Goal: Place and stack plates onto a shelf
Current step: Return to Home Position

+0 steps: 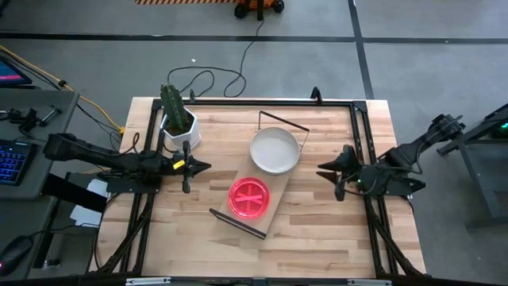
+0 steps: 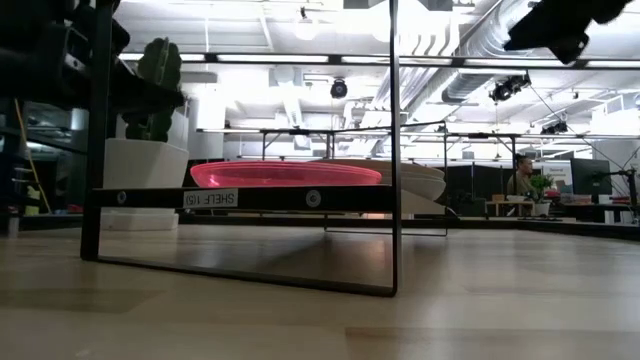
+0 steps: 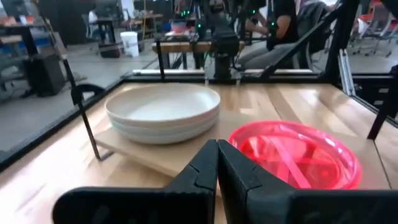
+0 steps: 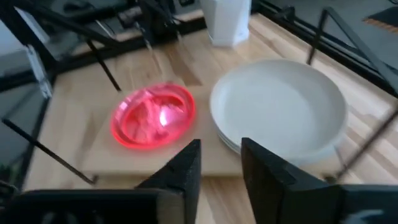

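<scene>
1. Across the middle of the high view lies a pale butcher-block table inside a black frame. Grey floor crossed by dark stripes surrounds it, and black cables trail toward the upper edge.
2. At the centre of that frame the shelf sits slantwise on the table. Its black wire ends stand at the upper right and lower left.
3. On the shelf's upper half rests a stack of white plates. On its lower half rests a stack of pink plates, just beside the white ones.
4. A white pot with a cactus stands on the table in the upper left, off the shelf.
5. The left gripper hangs over the table left of the shelf. Its fingers are pressed together and hold nothing.
6. The right gripper hangs right of the shelf. Its fingers are parted by a narrow gap and hold nothing.
7. At the left edge of the high view a keyboard glows blue.
8. From table height, the room behind shows ceiling lights, ducts and desks. A person is at the far right.
</scene>
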You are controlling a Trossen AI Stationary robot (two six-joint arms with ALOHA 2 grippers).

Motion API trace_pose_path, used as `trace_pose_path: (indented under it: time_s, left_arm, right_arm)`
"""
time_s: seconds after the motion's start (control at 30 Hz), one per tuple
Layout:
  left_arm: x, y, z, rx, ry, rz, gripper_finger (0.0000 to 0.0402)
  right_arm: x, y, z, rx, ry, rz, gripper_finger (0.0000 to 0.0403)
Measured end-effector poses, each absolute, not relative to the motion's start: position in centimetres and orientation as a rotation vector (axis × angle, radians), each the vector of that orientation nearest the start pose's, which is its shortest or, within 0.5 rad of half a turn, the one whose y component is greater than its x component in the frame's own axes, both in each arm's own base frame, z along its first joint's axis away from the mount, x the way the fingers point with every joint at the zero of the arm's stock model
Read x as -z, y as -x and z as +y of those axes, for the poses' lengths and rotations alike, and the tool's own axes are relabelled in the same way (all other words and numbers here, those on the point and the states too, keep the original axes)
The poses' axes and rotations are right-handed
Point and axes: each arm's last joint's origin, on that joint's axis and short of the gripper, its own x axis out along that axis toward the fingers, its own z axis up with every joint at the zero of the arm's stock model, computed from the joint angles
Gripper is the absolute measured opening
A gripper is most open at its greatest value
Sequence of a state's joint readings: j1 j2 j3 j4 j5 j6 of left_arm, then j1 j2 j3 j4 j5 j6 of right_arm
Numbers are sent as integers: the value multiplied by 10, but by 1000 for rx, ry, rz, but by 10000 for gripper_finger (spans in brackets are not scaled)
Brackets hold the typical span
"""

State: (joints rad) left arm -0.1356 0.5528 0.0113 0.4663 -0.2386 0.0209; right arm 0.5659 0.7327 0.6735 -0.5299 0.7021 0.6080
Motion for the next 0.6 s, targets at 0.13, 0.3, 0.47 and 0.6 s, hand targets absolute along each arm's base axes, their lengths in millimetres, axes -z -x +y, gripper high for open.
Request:
trace_pose_path:
  time_s: [0.13, 0.3, 0.47, 0.6]
  left_arm:
    - [-162, -130, -12, -50, -20, 60, 0]
    - [-164, -129, -13, -31, -2, 40, 0]
    - [-164, -129, -13, -28, -1, 39, 0]
    - [-164, -129, -13, -28, -7, 38, 0]
  right_arm:
    - [-270, -119, 53, 315, -249, 485, 40]
    - [-268, -113, 53, 332, -261, 495, 11]
    - [-250, -123, 66, 204, -250, 374, 2]
    - [-224, -135, 60, 115, -216, 261, 1]
